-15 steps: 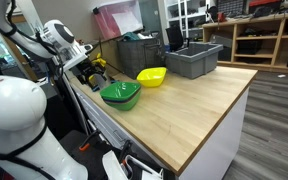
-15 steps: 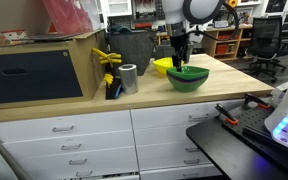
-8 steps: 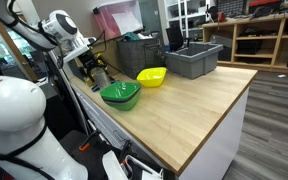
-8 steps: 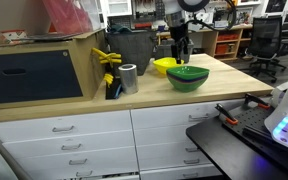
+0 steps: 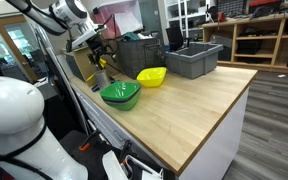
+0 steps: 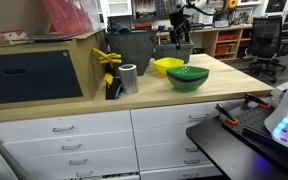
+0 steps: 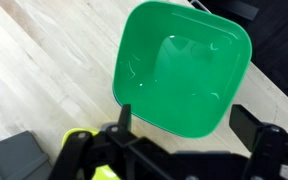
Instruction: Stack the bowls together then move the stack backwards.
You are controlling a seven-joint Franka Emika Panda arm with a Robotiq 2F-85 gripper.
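Note:
The green bowl (image 5: 121,94) sits on the wooden table near its edge, and it also shows in the other exterior view (image 6: 187,77) and fills the wrist view (image 7: 182,65). The yellow bowl (image 5: 152,76) stands apart just behind it, also visible in an exterior view (image 6: 167,66). No purple bowl shows on its own; I cannot tell whether it lies under the green one. My gripper (image 5: 98,52) hangs well above the bowls (image 6: 181,35). In the wrist view its jaws (image 7: 184,125) are open and empty over the green bowl's near rim.
A grey bin (image 5: 194,60) stands at the back of the table, with a darker bin (image 6: 134,50) beside it. A silver can (image 6: 128,78) and a yellow tool (image 6: 108,62) sit by a wooden box (image 6: 39,70). Bare tabletop (image 5: 199,110) extends beyond the bowls.
My gripper has risen from just above the green bowl to well above it, staying open and empty. The bowls have not moved.

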